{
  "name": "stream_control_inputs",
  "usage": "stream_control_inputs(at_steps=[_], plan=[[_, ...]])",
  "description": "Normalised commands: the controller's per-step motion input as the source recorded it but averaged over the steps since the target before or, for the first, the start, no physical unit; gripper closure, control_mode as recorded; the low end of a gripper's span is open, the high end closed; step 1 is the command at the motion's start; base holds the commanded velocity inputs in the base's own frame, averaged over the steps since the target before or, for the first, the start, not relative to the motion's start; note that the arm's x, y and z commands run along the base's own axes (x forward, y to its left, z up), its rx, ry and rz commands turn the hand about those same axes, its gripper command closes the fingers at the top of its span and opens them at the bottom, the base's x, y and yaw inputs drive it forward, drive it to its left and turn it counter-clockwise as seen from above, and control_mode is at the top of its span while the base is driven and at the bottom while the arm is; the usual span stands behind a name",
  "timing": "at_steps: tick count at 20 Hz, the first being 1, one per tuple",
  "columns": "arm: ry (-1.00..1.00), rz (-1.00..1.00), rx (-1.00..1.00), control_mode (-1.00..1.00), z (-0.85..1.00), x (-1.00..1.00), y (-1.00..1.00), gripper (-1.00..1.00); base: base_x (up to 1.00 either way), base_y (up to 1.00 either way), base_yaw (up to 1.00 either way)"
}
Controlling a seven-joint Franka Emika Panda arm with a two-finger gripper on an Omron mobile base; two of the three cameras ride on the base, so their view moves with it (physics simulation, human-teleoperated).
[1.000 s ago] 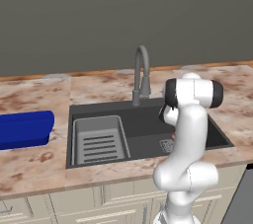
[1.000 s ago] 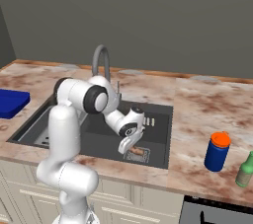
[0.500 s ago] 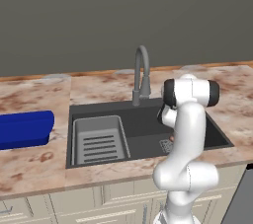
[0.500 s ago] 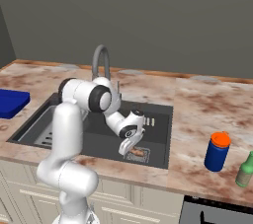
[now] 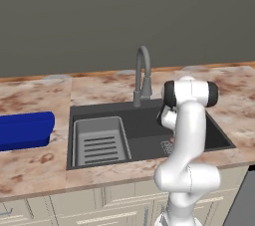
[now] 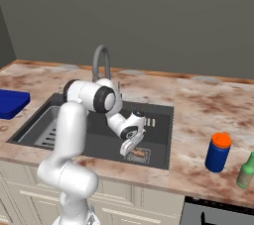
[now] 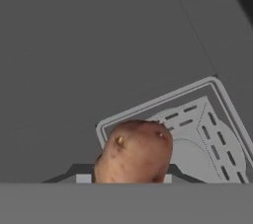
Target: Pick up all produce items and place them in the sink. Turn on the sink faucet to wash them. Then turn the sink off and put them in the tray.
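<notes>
Your gripper (image 6: 130, 148) is low in the sink (image 6: 159, 154), closed down on the produce item (image 7: 133, 153), a lumpy brown piece sitting close to the hand camera; its fingertips are hidden there, so contact is likely but not certain. You see it over the square drain grate (image 7: 207, 134). From the right base camera the piece (image 6: 138, 153) lies on that grate. Behind stands the sink faucet (image 5: 142, 74); the slatted rack insert (image 5: 99, 140) fills the basin's left. The tray (image 5: 25, 130) rests on the counter (image 5: 30, 165), well left.
</notes>
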Motion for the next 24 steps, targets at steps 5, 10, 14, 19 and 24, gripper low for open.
stream_control_inputs(at_steps=[5,10,14,19,24], plan=[[0.00,0.00,0.00,-1.00,-0.22,0.14,0.00,1.00,0.00,0.00,0.00],[0.00,0.00,0.00,-1.00,-0.26,0.17,0.00,1.00,0.00,0.00,0.00],[0.00,0.00,0.00,-1.00,-0.22,0.14,0.00,1.00,0.00,0.00,0.00],[0.00,0.00,0.00,-1.00,-0.18,0.15,0.00,1.00,0.00,0.00,0.00],[0.00,0.00,0.00,-1.00,-0.16,0.12,0.00,1.00,0.00,0.00,0.00]])
